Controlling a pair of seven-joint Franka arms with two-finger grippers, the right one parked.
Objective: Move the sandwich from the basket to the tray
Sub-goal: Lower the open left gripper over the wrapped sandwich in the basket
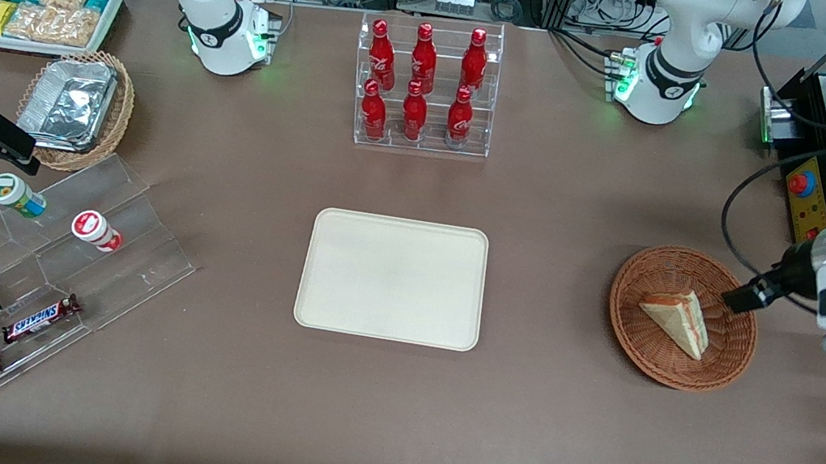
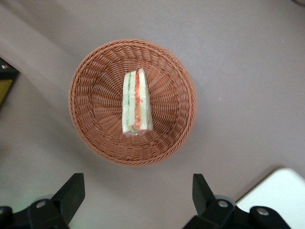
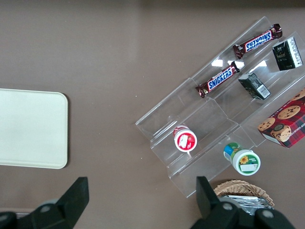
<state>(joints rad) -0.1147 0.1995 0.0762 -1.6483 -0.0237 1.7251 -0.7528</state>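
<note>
The sandwich (image 2: 137,103) lay in the basket (image 2: 95,95), the gripper (image 2: 138,198) hovering above, fingers spread wide. It looked soft and light; I'd pinch gently across its bread faces.

brown table (image 1: 552,449) — cables (tangled), metal frames
</note>
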